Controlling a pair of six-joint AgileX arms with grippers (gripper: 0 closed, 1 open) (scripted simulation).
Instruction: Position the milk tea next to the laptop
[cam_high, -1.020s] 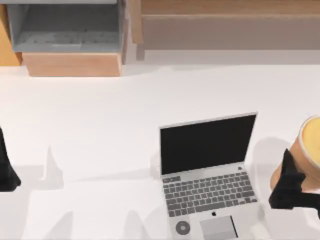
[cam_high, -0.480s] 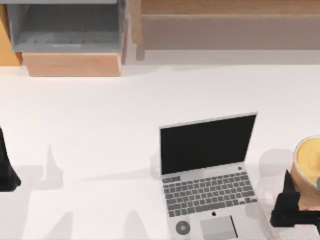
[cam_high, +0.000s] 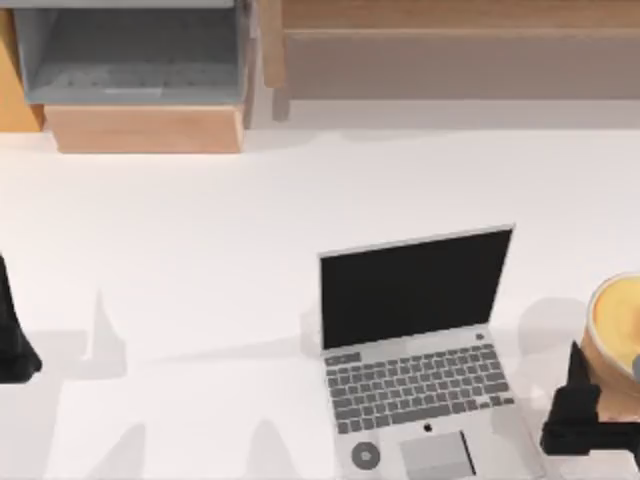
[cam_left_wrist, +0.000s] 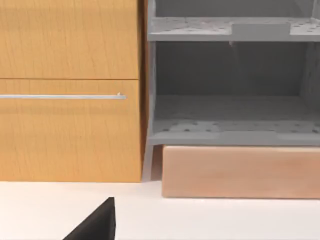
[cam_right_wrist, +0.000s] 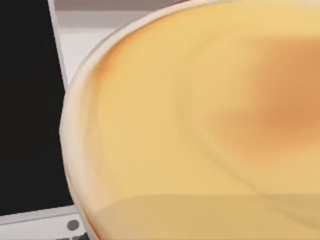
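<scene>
The right tool sits at the table's right edge, to the right of the laptop, pressed against the milk tea; whether its fingers clamp the cup I cannot tell. The milk tea stands upright, near the laptop's right side but apart from it, level with its hinge. In the right wrist view the cup's creamy top looms beside the black screen. The left tool stays parked far left of the laptop.

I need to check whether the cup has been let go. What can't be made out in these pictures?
- Top view: the milk tea is cut off by the right edge, and the right end effector covers its near side; grip unclear.
- Right wrist view: the cup's top hides its base beside the laptop.
- Top view: the parked left end effector is cut by the left edge.
</scene>
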